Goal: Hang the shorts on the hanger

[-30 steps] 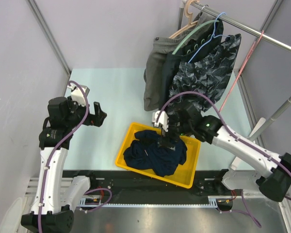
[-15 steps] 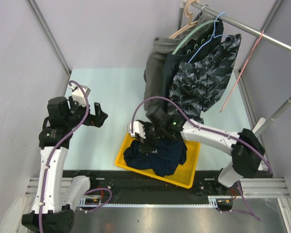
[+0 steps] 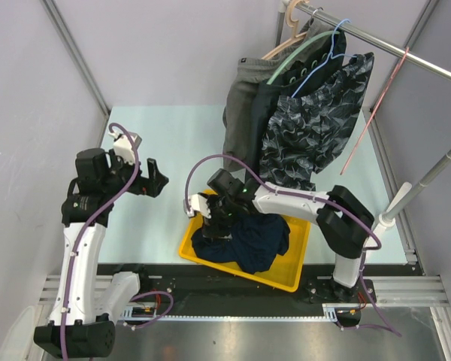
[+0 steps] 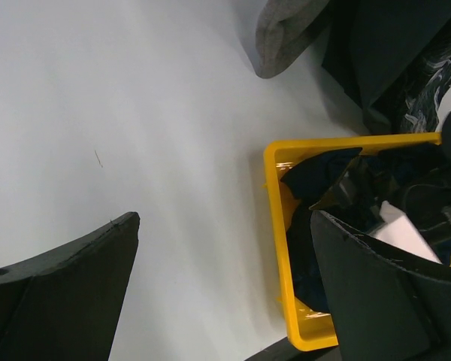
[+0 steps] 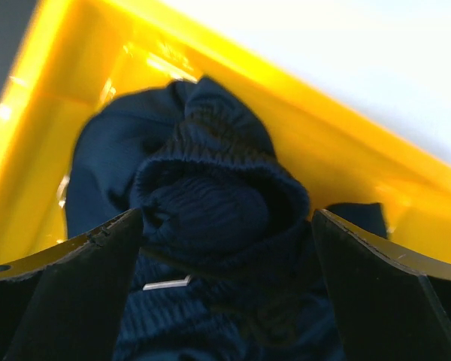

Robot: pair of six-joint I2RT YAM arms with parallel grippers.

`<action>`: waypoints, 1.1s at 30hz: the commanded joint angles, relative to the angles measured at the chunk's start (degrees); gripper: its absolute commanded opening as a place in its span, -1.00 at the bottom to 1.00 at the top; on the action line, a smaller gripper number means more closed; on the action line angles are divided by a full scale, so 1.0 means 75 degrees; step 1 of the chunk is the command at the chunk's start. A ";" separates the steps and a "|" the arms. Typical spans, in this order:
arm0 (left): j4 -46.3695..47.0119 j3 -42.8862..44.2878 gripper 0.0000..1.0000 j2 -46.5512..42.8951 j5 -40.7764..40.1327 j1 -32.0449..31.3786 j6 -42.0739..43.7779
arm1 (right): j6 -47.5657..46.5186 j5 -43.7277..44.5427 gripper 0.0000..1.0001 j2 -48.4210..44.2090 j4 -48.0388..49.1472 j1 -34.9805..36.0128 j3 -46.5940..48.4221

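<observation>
The dark navy shorts (image 3: 244, 241) lie crumpled in a yellow tray (image 3: 295, 256). My right gripper (image 3: 214, 216) is open and low over their left end, near the tray's far left corner. In the right wrist view its fingers stand on either side of a bunched waistband fold (image 5: 210, 203), with the small white label (image 5: 165, 284) just below, and the gripper (image 5: 225, 218) holds nothing. My left gripper (image 3: 156, 183) is open and empty, raised left of the tray. The thin pink-red wire hanger (image 3: 373, 111) hangs bare on the rail at the right.
A metal rail (image 3: 391, 49) crosses the back right. Plain grey shorts (image 3: 240, 113), black-grey patterned shorts (image 3: 316, 124), a mint-green hanger (image 3: 301, 56) and a blue wire hanger (image 3: 323, 64) hang from it. The left wrist view shows the tray's corner (image 4: 274, 218) on the pale table (image 4: 158, 135).
My right arm has swung left across the tray, and its gripper has gone from the tray's middle to the shorts' left end. The left arm has not moved.
</observation>
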 commanded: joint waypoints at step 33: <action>0.1517 0.1251 0.95 0.0315 0.5051 0.0065 -0.0064 | 0.6851 0.0465 -1.00 -0.3675 0.0718 -0.2964 0.2199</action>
